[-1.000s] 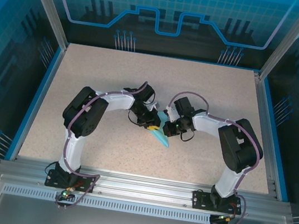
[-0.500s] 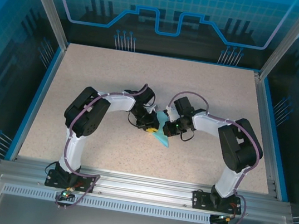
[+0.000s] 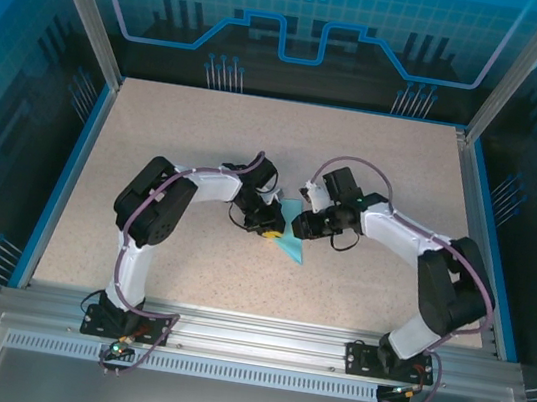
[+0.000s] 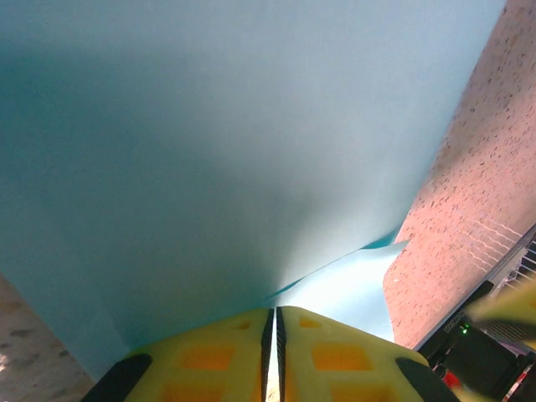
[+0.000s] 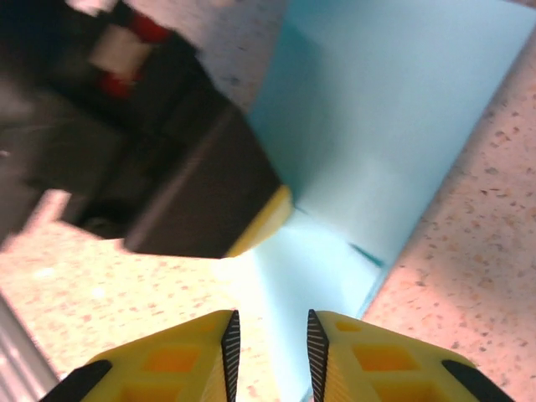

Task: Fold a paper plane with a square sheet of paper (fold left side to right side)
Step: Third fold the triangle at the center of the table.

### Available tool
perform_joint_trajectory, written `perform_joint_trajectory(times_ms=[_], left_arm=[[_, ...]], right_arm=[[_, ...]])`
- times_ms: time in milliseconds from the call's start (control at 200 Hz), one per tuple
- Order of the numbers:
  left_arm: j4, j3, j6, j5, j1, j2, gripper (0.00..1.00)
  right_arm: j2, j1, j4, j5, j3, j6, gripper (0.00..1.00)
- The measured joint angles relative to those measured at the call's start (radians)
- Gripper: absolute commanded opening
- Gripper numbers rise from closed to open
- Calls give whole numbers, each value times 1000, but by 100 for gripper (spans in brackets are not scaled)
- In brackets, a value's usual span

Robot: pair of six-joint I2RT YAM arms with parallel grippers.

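The sheet of paper [image 3: 291, 247], already creased into a narrow pointed shape, lies in the middle of the table [image 3: 207, 141] with its tip toward the near edge. The two arms meet over it from either side. The left gripper [image 3: 272, 226] comes in from the left. In its own wrist view its yellow fingers [image 4: 209, 364] are pressed almost together, with only a hairline between them, pinching the edge of the paper [image 4: 209, 151]. A flap rises steeply from that pinch, probably so the left side can swing over to the right. The right gripper [image 3: 299, 228] is just to the right, rising away from the paper [image 5: 377, 126]. Its jaws stand a little apart around a bare strip of the pale sheet, and they clamp nothing. I read that as letting go and moving clear while the left arm carries the flap. With one side unclamped, the thin sheet could slide.
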Motion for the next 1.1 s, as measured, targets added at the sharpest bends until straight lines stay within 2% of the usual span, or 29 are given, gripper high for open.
perform_joint_trajectory(times_ms=[130,295,600,1101], left_arm=[[2,-3,0,-5,-1,-2,15],[2,-3,0,-11,-3,-3,14],[1,-3,0,-18,-5,-5,14],[0,-3,0,-24,-6,-6,13]], right_arm=[[-12,5,-4,-79,-31,25,22],[34,19,-11,-135,-42,58,22],[158,23,-34,-142,-35,83,20],[180,23,-46,-123,-35,92,19]])
